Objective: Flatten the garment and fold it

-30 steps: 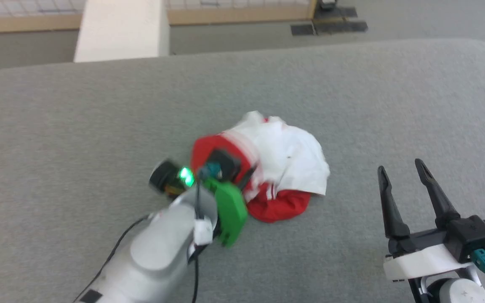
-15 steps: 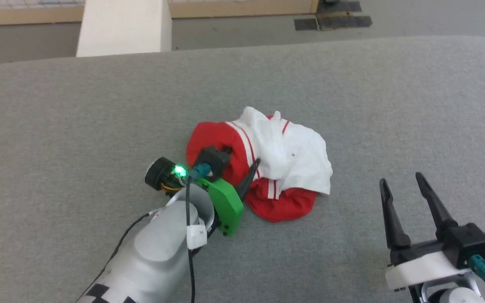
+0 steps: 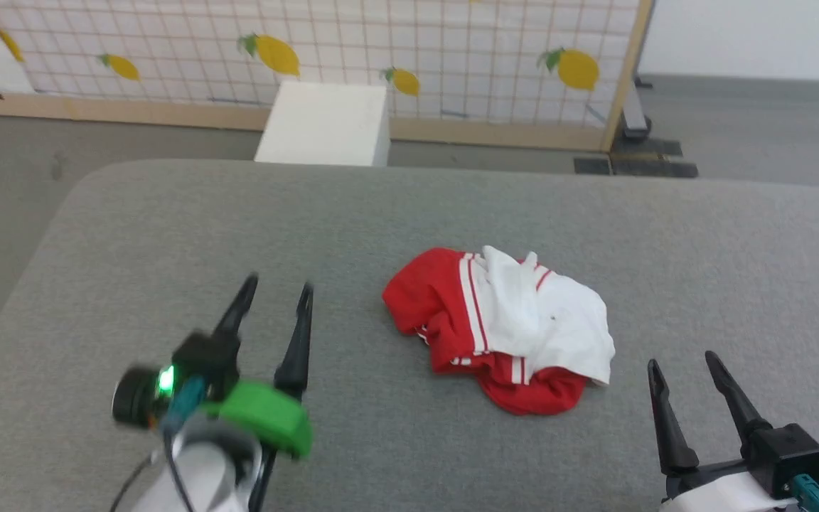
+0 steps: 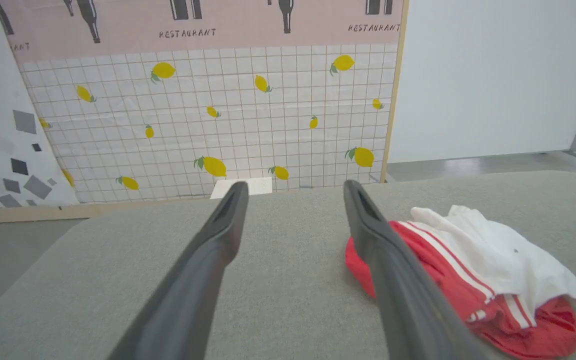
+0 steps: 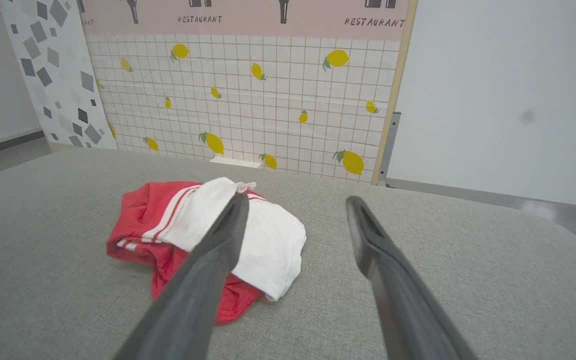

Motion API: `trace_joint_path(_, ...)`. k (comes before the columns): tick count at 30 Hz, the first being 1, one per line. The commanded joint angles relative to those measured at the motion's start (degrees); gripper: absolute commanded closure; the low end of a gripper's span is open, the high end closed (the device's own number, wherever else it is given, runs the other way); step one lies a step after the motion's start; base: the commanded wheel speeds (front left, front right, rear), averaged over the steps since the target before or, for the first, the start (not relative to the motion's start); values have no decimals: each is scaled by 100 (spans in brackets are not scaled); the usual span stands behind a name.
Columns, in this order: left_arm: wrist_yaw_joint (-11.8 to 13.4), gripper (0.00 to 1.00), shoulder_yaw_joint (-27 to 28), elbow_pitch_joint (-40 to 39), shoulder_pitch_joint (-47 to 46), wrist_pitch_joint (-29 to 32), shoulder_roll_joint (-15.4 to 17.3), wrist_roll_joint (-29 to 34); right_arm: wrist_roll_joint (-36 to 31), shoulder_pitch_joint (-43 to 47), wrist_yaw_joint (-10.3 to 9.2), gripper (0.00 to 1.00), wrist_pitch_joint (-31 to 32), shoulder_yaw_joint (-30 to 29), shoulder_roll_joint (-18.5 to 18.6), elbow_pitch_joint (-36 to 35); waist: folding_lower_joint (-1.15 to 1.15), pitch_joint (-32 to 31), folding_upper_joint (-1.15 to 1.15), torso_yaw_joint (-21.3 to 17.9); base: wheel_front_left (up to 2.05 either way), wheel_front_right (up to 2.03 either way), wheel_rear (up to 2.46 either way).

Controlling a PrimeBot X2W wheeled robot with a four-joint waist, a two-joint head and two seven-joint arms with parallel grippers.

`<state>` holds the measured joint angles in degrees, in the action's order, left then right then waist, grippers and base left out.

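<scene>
Bench (image 3: 168, 235): grey fabric top, lemon-print screen (image 3: 452, 57) behind.
Left hand (image 3: 278, 284): fingers spread wide, holding nothing, apart from garment.
Right hand (image 3: 682, 360): fingers spread wide, empty.
Garment (image 3: 502, 327): crumpled red-and-white heap on bench, between both hands.

Left end effector (image 3: 279, 284) blurred; right end effector (image 3: 682, 360) base cut off; garment (image 3: 523, 327) underside hidden.

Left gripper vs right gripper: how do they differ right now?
The left gripper carries a green mount and a lit green light; the right gripper sits on a white mount. The left gripper stands left of the garment, the right gripper right of it. The left gripper looks blurred, the right gripper sharp. Shared: both are open and clear of the garment.
</scene>
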<state>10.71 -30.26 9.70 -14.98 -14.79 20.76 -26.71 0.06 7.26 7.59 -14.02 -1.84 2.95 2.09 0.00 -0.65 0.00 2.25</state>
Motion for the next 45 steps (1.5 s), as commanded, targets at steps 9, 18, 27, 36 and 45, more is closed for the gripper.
trace_joint_path(9, 484, 0, 158, -1049, 1655, -20, 118, 225, 115, 283, -10, 0, 79, 131, -7, 25, 0, -499, 0, 311, 0, 0, 0)
trace_joint_path(18, 395, 0, 55, -1148, 1876, 56, 92, 274, 145, 295, -10, 0, 107, 188, -7, 42, 0, -450, 0, 210, 0, 0, 0)
trace_joint_path(27, 92, 0, -388, -1480, 884, 1477, 17, 287, 59, 130, -10, 0, 186, 142, -7, -56, 0, 75, 0, -124, 0, 0, 0)
trace_joint_path(36, -198, 0, -822, -977, -1045, 3795, -496, 141, 3, -194, -10, 0, 178, 208, -7, -140, 0, 804, 0, -701, 0, 0, 0)
trace_joint_path(45, -546, 0, -990, 316, -2327, 5349, -891, -230, 101, -442, -10, 0, 56, 243, -7, -27, 0, 1321, 0, -1207, 0, 0, 0)
